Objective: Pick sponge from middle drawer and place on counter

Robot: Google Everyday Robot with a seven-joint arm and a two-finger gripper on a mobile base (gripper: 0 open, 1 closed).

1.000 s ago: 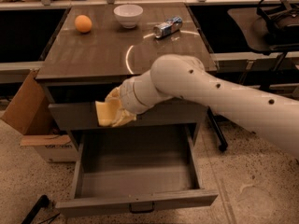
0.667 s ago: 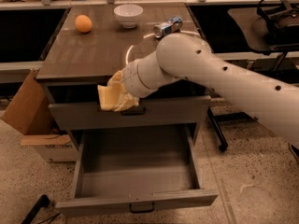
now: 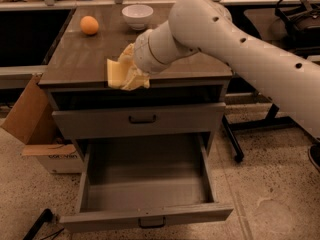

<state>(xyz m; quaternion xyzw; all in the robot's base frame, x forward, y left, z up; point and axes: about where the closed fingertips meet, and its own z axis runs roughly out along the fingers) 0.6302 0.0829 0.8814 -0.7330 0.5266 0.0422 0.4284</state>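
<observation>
So the sponge (image 3: pixel 120 73) is out of the middle drawer (image 3: pixel 145 184) (hanging open) — gripper (image 3: pixel 133 69) clamped on it over the counter (image 3: pixel 80 59) front edge — only the drop-off left.

This looks like a robotics lab or test workshop rather than a home. The speckled pale hard floor (image 3: pixel 270 194) is bare. An open brown cardboard box (image 3: pixel 30 114) sits just beside a plain grey drawer cabinet (image 3: pixel 140 119), and a black-legged work table (image 3: pixel 232 141) stands to the right in the dim background. A thick white robot arm (image 3: pixel 240 44) reaches over the cabinet's glossy brown-grey bench (image 3: pixel 80 64). Its gripper (image 3: pixel 132 70), at the bench's front edge, clasps a pale yellow sponge (image 3: pixel 119 75).
</observation>
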